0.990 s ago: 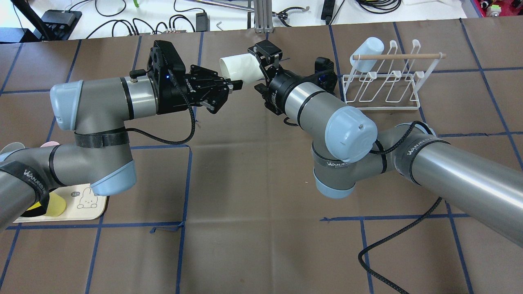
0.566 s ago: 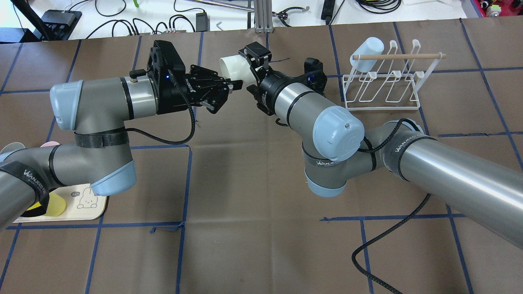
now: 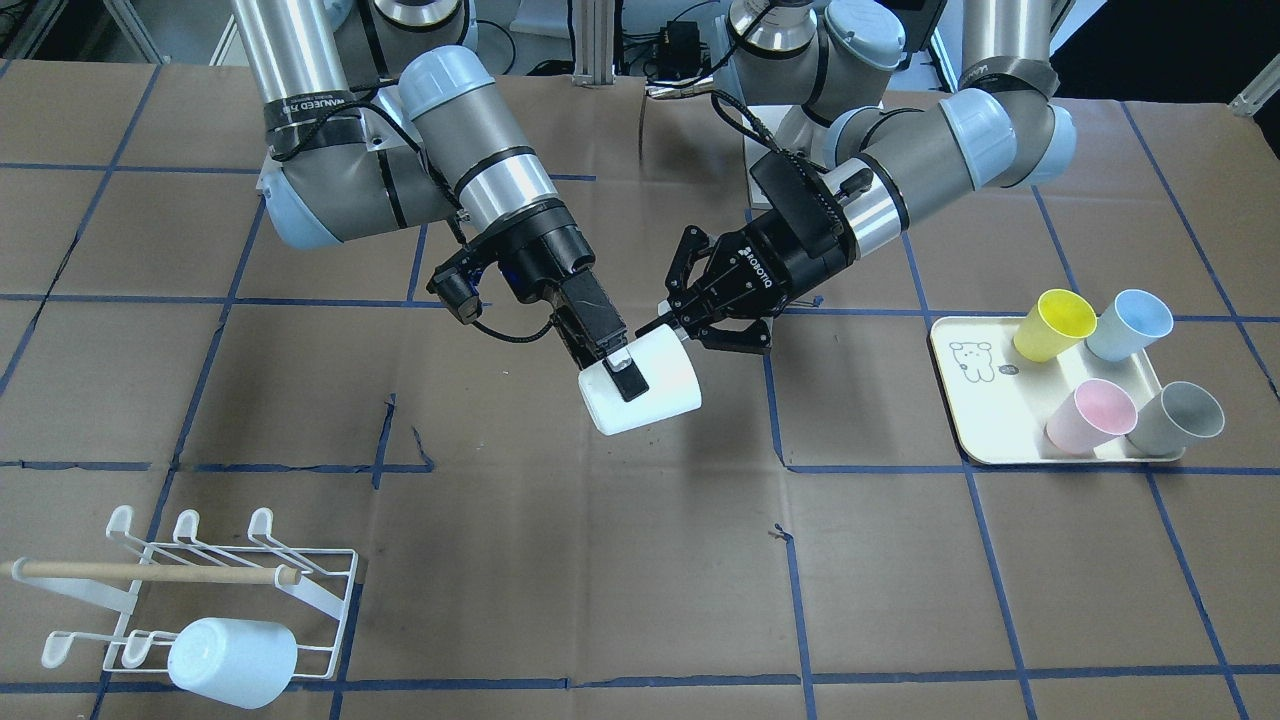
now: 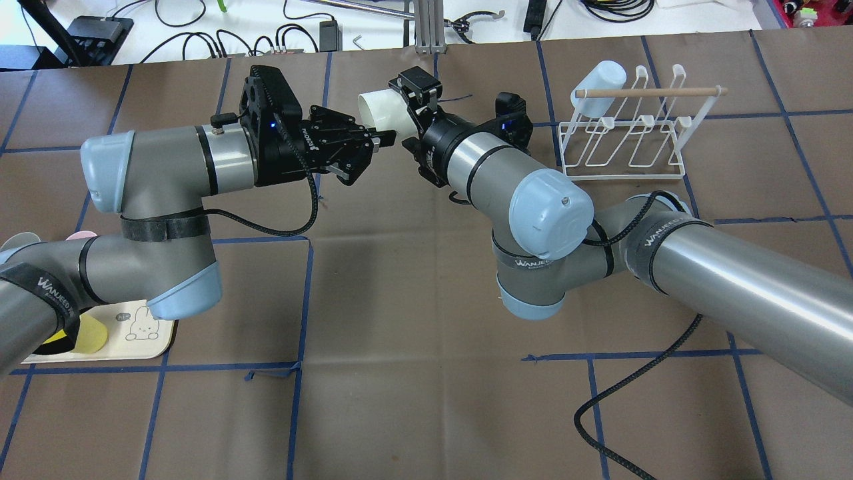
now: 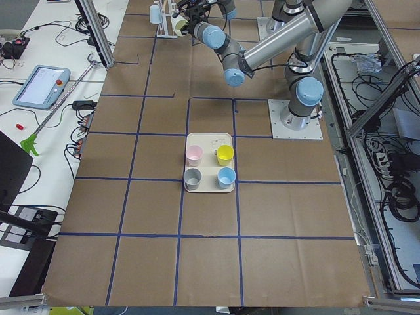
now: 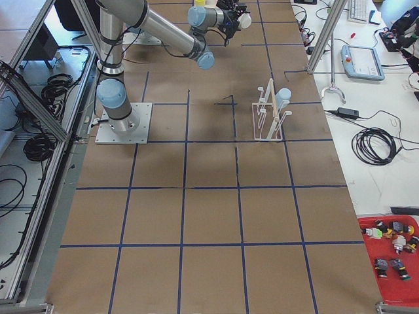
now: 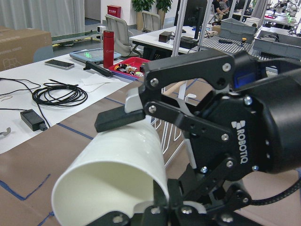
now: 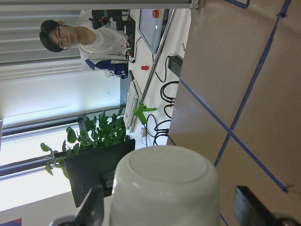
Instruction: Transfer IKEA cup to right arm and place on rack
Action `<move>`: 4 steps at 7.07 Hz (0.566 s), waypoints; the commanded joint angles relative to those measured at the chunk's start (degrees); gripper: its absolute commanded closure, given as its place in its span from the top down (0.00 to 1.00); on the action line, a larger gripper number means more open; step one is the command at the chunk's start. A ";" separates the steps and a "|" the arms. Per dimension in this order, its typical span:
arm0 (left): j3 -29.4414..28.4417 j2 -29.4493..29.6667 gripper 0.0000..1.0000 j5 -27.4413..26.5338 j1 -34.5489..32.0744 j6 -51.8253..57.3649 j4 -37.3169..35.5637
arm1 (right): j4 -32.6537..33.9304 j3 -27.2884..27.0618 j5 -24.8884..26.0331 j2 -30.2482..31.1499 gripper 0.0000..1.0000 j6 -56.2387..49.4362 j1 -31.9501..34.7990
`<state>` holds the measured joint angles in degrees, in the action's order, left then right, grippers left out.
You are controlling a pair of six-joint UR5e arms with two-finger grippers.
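The left gripper (image 3: 670, 326) is pinching the rim of a plain white plastic cup (image 3: 660, 392), its jaws drawn in narrow on the cup wall at the mouth. The white cup is lying on its side in the air above the middle of the brown paper-covered table (image 3: 600, 560), with its mouth turned towards the left gripper and its flat base towards the right one. The right gripper (image 8: 171, 209) is reaching over the cup from the base end with its jaws spread wide. Its black fingers (image 8: 256, 212) are straddling the cup body (one lies close along the wall, and a clear gap shows beside the other), so it is not gripping yet.

Six cups are showing in all. One is the white cup between the grippers. One pale blue cup (image 3: 232, 660) is sitting upturned on a corner prong of the small white wire rack (image 4: 623, 176). That rack has two rows of three prongs and one wooden dowel (image 3: 150, 572) lying across it. The other four are standing on the single cream rectangular tray (image 3: 985, 420): a yellow cup (image 3: 1052, 325), a light blue cup (image 3: 1128, 325), a pink cup (image 3: 1090, 415) and a grey cup (image 3: 1178, 420).
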<state>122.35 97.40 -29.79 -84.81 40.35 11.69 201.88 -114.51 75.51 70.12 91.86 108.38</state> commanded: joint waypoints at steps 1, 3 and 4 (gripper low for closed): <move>0.00 -0.02 0.01 0.00 0.00 -0.01 0.00 | -0.09 0.25 -0.01 0.11 0.96 0.07 -0.37; 0.00 -0.02 0.01 0.00 0.00 -0.01 0.00 | -0.09 0.25 0.08 0.02 0.95 0.07 -0.37; 0.00 -0.02 0.01 0.00 0.00 -0.01 0.00 | -0.09 0.25 -0.01 0.02 0.86 0.07 -0.28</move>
<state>122.34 97.38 -29.80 -84.81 40.34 11.69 201.80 -114.26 75.54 70.15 91.93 108.07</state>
